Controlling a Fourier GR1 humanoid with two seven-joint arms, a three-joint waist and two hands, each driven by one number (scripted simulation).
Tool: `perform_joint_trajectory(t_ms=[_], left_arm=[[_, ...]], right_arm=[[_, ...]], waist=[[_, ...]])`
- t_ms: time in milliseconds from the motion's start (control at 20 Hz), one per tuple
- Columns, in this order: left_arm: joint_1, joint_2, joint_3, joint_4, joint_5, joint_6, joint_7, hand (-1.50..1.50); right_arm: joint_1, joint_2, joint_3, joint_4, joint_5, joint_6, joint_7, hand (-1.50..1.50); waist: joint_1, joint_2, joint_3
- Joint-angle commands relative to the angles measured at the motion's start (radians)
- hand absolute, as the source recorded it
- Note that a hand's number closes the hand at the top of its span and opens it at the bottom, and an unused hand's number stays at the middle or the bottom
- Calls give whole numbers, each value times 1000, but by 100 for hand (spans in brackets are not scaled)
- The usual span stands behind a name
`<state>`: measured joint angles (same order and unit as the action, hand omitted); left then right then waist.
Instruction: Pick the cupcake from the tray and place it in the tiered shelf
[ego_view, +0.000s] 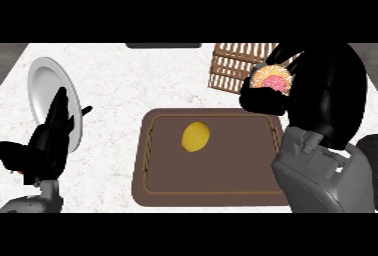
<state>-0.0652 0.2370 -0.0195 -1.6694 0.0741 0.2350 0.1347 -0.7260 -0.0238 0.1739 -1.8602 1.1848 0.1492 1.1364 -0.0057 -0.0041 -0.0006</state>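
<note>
Carrying cupcake (270, 82) in right hand (295, 95), fingers curled round it; keep upright, lower squarely into tiered shelf (232, 67). Left hand (52, 135) open, resting.

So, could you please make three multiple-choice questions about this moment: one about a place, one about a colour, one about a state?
1. Where is the cupcake?
A. in the right hand, near the wooden tiered shelf
B. on the tray
C. on the plate

2. What colour is the object lying on the brown tray?
A. green
B. yellow
C. blue

3. How is the left hand?
A. closed around the plate
B. pressing on the tray
C. open, fingers up, in front of the white plate

Answers: 1 A, black fingers curl round the pink-topped cupcake; 2 B, the oval yellow object lies mid-tray; 3 C, its fingers are spread.
</note>
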Motion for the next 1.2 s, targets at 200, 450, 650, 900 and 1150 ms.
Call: perform_joint_trajectory(t_ms=[200, 450, 650, 900, 1150], left_arm=[[-13, -33, -10, 18, -23, 5, -3, 0], [-26, -13, 13, 0, -16, -25, 14, 0], [-4, -14, 32, 1, -11, -41, -6, 0], [-13, -14, 11, -95, -48, -20, 110, 0], [-30, -38, 48, 84, -42, -62, -57, 0]], right_arm=[[21, -19, -176, 105, 8, -85, -37, 150], [-34, -45, -265, 333, -4, -233, -175, 150], [20, -97, -318, 394, -46, -335, -298, 150], [-139, -105, -345, 585, -46, -410, -305, 150], [-96, -93, -349, 690, -68, -516, -368, 150]], waist=[[7, 5, 1], [16, 7, 1], [16, 7, 1], [21, 5, 1], [13, 7, 0]])
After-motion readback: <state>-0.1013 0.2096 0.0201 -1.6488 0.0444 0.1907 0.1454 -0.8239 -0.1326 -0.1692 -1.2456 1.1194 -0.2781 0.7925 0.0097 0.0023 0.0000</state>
